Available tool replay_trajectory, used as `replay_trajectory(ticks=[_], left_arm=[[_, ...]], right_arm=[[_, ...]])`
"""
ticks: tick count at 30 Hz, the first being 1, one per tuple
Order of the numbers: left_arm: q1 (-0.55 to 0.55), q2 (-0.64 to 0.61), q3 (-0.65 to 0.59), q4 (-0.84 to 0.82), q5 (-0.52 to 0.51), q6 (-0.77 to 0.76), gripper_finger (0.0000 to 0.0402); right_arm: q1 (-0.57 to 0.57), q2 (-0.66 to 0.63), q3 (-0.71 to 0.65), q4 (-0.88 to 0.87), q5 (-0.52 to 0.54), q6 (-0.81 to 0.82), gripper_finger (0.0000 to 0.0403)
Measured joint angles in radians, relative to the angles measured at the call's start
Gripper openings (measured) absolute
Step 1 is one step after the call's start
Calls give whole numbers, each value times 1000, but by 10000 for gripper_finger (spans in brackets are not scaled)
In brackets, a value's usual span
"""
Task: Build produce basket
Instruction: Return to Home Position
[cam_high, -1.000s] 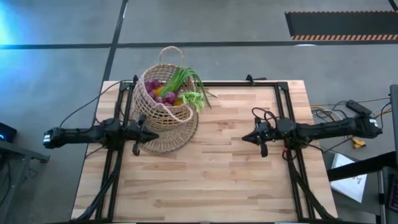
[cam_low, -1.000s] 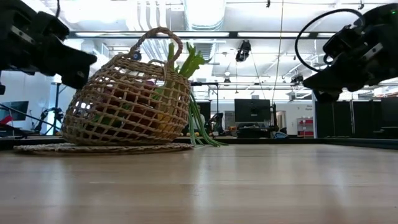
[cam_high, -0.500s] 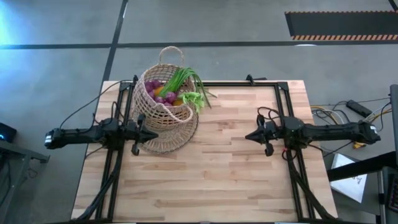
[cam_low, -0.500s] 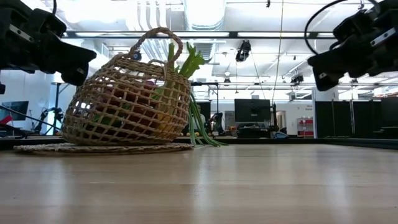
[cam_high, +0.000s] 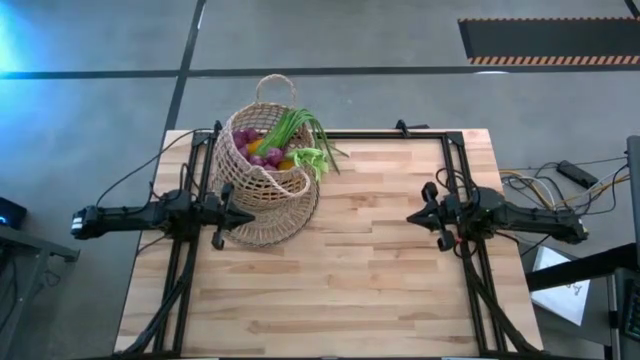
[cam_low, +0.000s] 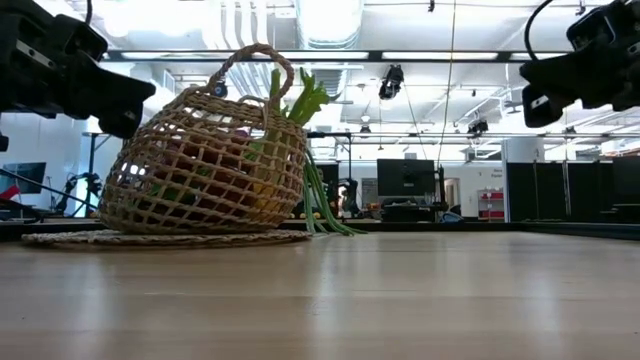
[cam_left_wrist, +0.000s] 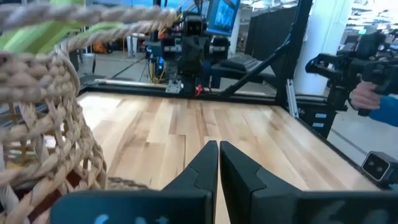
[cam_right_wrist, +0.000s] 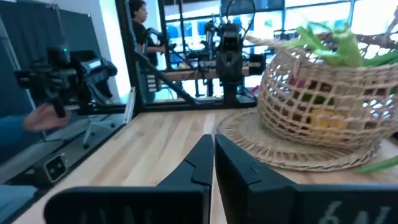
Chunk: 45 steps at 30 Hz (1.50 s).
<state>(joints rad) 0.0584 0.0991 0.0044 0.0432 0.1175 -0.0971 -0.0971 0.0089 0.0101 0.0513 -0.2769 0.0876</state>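
Observation:
The tan wicker basket (cam_high: 262, 180) stands on a round woven mat (cam_low: 165, 238) at the table's far left, leaning a little. It holds purple and orange produce (cam_high: 262, 150), and green stalks (cam_high: 305, 135) stick out over its rim. It shows too in the low view (cam_low: 205, 165) and both wrist views (cam_left_wrist: 43, 124) (cam_right_wrist: 323, 106). My left gripper (cam_high: 246, 216) is shut, just beside the basket's near left side, touching nothing that shows. My right gripper (cam_high: 414, 217) is shut over the table's right half, well clear of the basket.
A black frame (cam_high: 420, 133) runs along the table's far edge and down both sides. Bare wood fills the middle and near part (cam_high: 330, 290). Cables lie on the floor to the right (cam_high: 540, 185). A person stands in the room behind (cam_right_wrist: 140, 25).
My right arm has drawn back toward the table's right edge, away from the basket, and risen in the low view. The left arm and the basket have kept still.

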Motion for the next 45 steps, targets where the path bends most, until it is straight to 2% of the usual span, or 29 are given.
replay_trajectory(ticks=[3,9,45], left_arm=[[0,6,0,0,-1,0,0],[1,12,0,-1,-2,0,0],[1,38,0,1,-2,0,0]], right_arm=[[1,-6,0,-6,38,-1,8],[0,-6,0,-27,226,8,8],[0,33,0,-31,225,-10,9]])
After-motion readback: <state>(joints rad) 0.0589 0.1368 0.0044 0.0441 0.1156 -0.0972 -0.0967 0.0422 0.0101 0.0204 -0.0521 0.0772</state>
